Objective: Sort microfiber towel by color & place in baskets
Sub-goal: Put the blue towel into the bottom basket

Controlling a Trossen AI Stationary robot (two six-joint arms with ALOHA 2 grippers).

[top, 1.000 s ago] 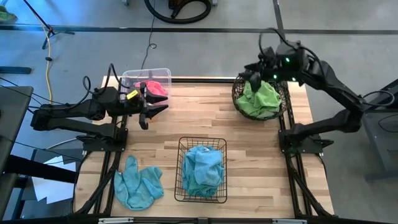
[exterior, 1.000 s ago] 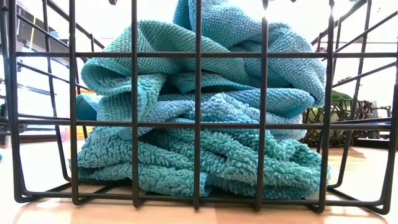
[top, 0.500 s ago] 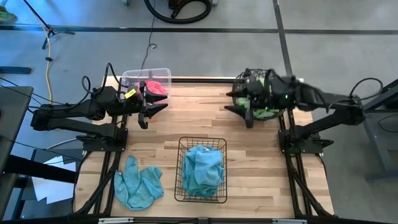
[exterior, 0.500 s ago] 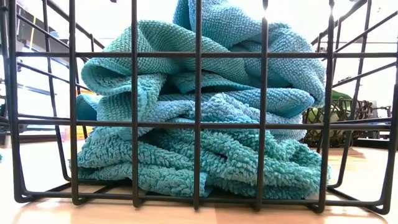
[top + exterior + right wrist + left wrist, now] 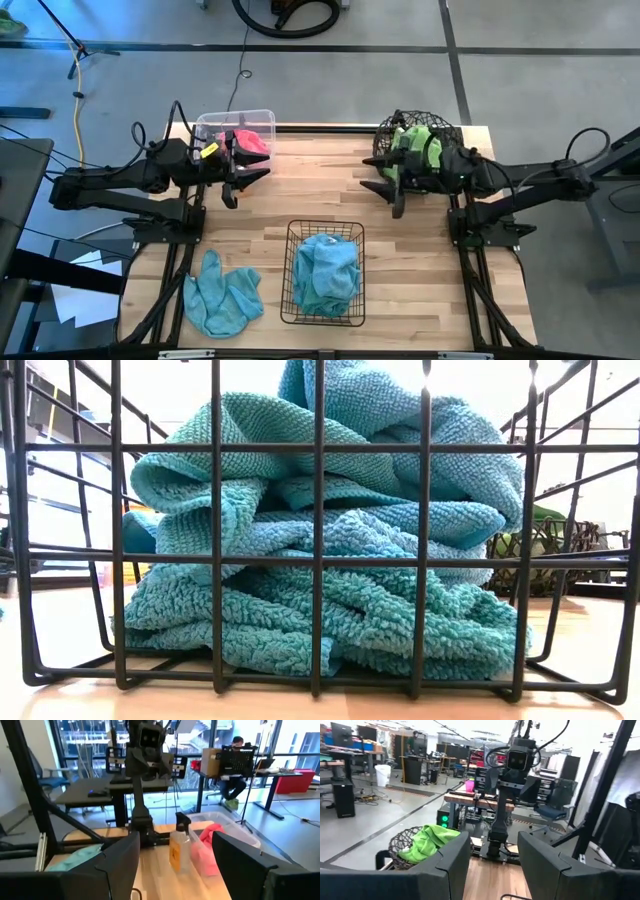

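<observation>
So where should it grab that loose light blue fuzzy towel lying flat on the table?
Probably from straight above, pinching a raised fold near the middle of the loose light blue fuzzy towel. It lies crumpled and flat on the wooden table, so its edges offer nothing to get under. The left gripper is on the towel's side of the table, jaws open.

Both arms were matte black with looping black cables; the left gripper (image 5: pixel 243 176) carried a small yellow tag, while the right gripper (image 5: pixel 388 190) was plain black.

Light blue towel (image 5: pixel 222 296) on the pale wood worktop (image 5: pixel 420 260); another blue one in the black wire-grid basket (image 5: pixel 295 240); lime-green towel (image 5: pixel 415 140) (dark-brown round basket); pink towel (image 5: pixel 250 140).
</observation>
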